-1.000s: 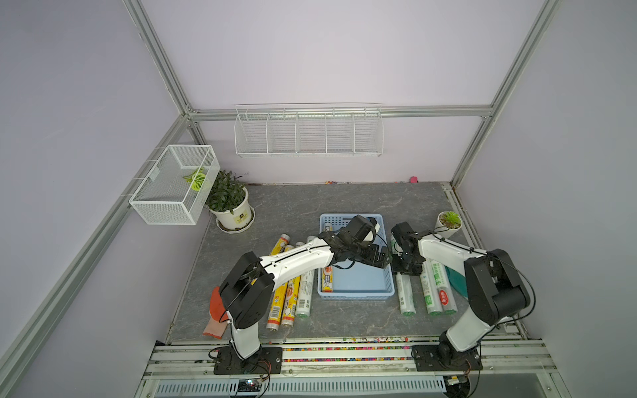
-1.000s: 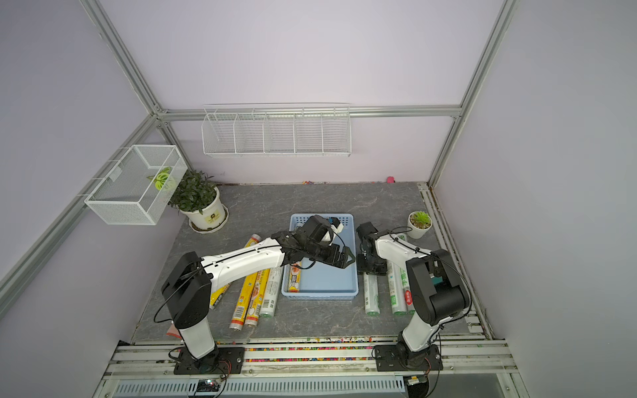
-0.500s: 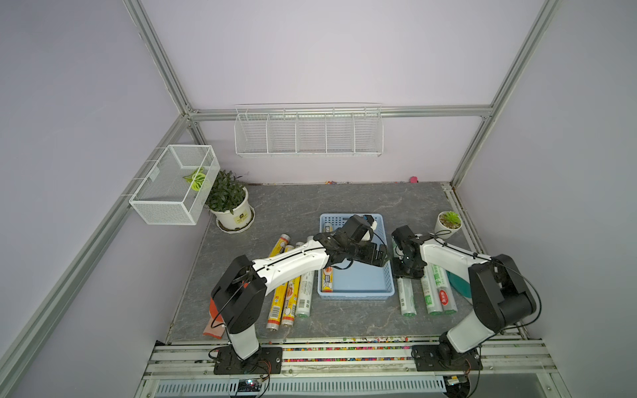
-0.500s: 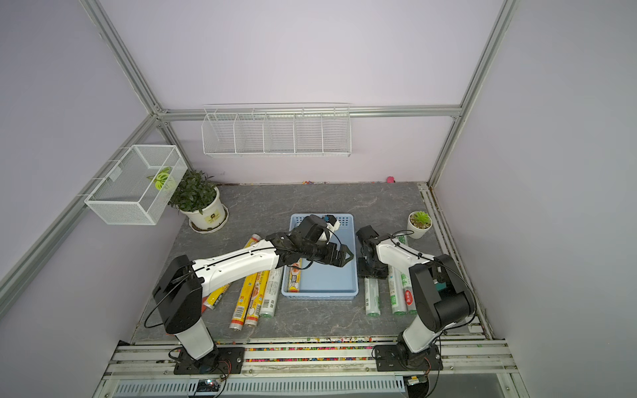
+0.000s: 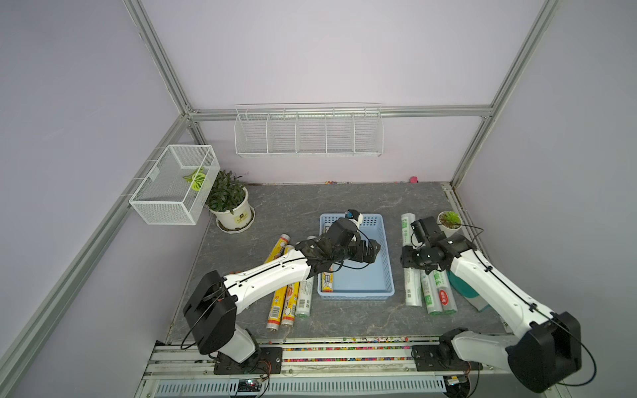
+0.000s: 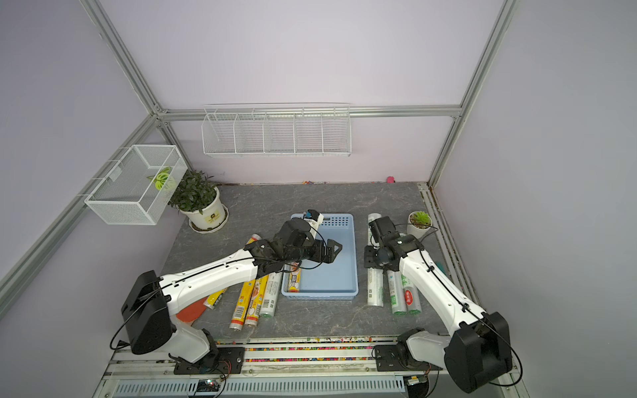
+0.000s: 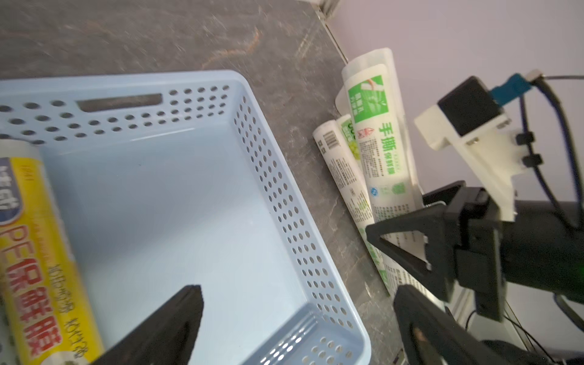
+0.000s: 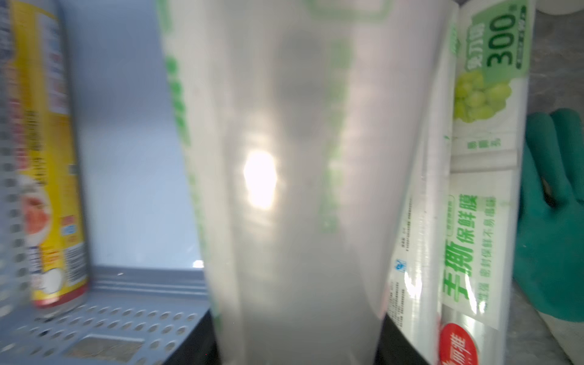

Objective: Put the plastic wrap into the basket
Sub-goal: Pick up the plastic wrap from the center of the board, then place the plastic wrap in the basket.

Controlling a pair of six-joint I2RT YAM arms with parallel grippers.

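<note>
The right gripper (image 8: pixel 300 341) clamps a white roll (image 8: pixel 300 173) beside the basket (image 5: pixel 355 293); the left gripper (image 6: pixel 331 248) hangs wide open over it. Carried across, the roll could strike that gripper or catch the rim.

Both top views look down from high on the whole desk (image 5: pixel 296 206). Wrist views sit close, sharing the basket (image 7: pixel 177 205).

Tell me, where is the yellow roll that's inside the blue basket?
In both top views the yellow roll lies lengthwise inside the blue basket, against the wall nearest the loose yellow rolls outside.
</note>
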